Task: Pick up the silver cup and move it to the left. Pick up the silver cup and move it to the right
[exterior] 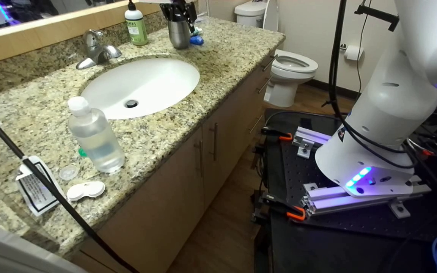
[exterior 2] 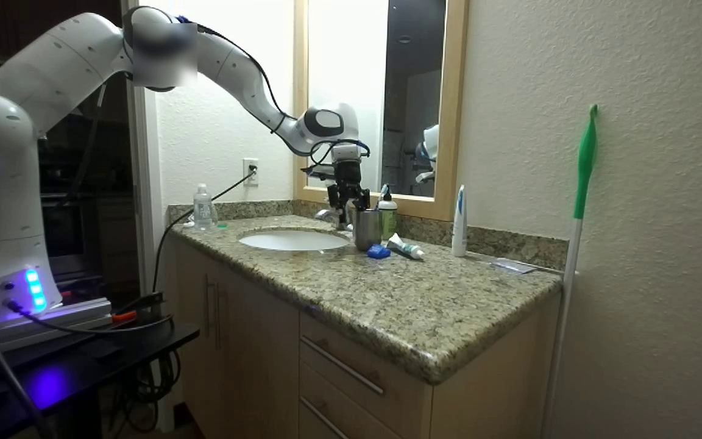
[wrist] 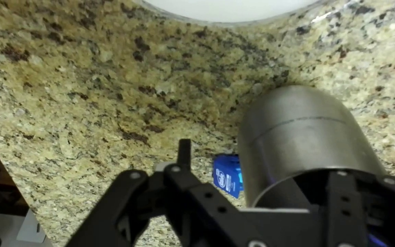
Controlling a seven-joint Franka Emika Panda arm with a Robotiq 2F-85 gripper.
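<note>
The silver cup [exterior: 179, 36] stands upright on the counter beyond the sink; it also shows in an exterior view [exterior 2: 367, 231] and large at the right of the wrist view [wrist: 300, 137]. My gripper [exterior 2: 352, 210] is at the cup's top, fingers pointing down and spread apart. In the wrist view, the gripper's [wrist: 262, 168] left finger is outside the cup, apart from its wall. The right finger overlaps the cup's mouth and seems to reach inside; its tip is hidden. In an exterior view, the gripper [exterior: 180, 19] has one finger outside the rim.
Beside the cup lie a blue floss box [wrist: 225, 176] and a toothpaste tube [exterior 2: 406, 247]. The green soap bottle [exterior: 137, 30] stands behind, by the mirror. The sink [exterior: 157, 81], faucet [exterior: 98, 49] and clear water bottle [exterior: 97, 140] are nearby. A white tube [exterior 2: 459, 225] stands farther along.
</note>
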